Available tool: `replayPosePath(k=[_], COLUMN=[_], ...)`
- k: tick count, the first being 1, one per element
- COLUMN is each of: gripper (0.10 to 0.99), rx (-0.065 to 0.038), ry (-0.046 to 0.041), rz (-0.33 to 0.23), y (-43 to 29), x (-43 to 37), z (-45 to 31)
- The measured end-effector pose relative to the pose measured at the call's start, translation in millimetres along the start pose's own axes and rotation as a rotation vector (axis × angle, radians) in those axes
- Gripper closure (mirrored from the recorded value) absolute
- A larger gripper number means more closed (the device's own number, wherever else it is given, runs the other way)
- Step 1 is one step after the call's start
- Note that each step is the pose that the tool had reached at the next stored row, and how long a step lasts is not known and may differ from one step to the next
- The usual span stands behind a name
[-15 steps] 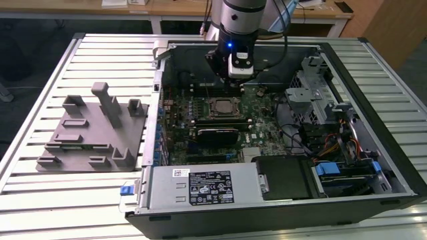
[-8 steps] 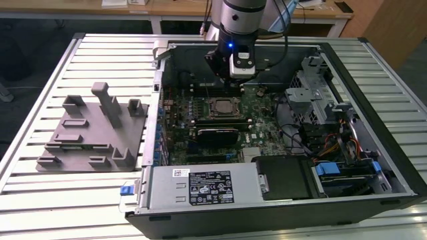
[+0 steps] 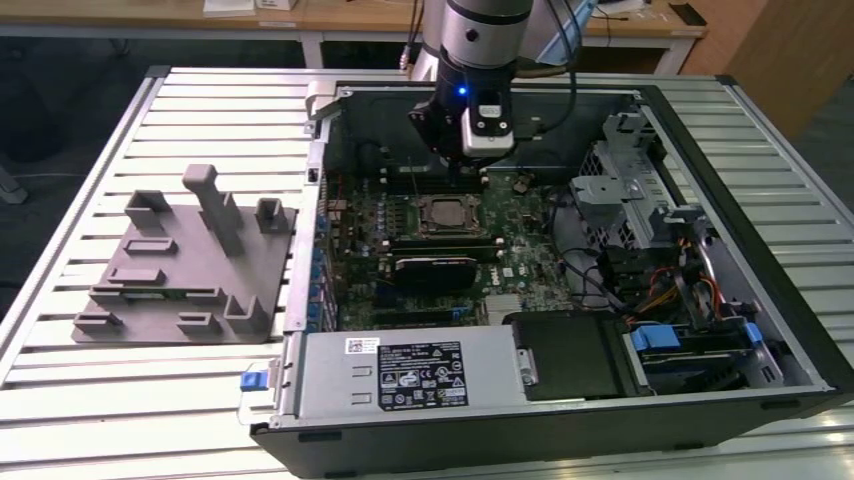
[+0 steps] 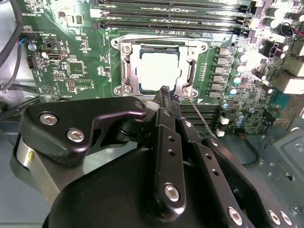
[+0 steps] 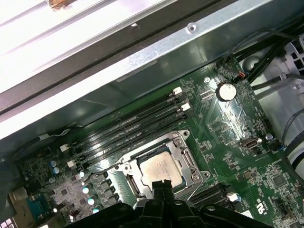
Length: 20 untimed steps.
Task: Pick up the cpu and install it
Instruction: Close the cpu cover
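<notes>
The cpu (image 4: pixel 160 70) is a square chip with a shiny silver top, lying flat inside the metal-framed socket (image 4: pixel 124 71) on the green motherboard. It also shows in the first wrist view as the cpu (image 5: pixel 160 167) and in the exterior view as the cpu (image 3: pixel 445 213). My gripper (image 4: pixel 165 90) hangs above the socket's edge, apart from the chip, with its black fingers pressed together and nothing between them. In the exterior view the gripper (image 3: pixel 457 168) sits over the board just behind the socket. A thin wire lever (image 4: pixel 199 113) runs beside the socket.
The open computer case (image 3: pixel 747 250) walls in the board on all sides. Memory slots (image 5: pixel 137 126) lie beside the socket. A power supply (image 3: pixel 400 375), a drive cage (image 3: pixel 634 190) and cables (image 3: pixel 667 290) fill the rest. Grey fixture blocks (image 3: pixel 180 270) stand at the exterior view's left.
</notes>
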<state>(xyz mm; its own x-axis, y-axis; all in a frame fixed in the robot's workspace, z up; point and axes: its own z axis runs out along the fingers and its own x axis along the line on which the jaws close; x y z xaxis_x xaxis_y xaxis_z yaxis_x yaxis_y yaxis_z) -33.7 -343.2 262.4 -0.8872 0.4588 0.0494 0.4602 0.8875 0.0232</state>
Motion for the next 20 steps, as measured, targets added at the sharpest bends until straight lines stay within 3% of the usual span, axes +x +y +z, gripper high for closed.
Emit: replayPosePath(k=[20], gripper=[0.980], rx=[0.004], ry=[0.0017], rz=[-0.091], y=[0.0], x=[0.0], z=[0.0])
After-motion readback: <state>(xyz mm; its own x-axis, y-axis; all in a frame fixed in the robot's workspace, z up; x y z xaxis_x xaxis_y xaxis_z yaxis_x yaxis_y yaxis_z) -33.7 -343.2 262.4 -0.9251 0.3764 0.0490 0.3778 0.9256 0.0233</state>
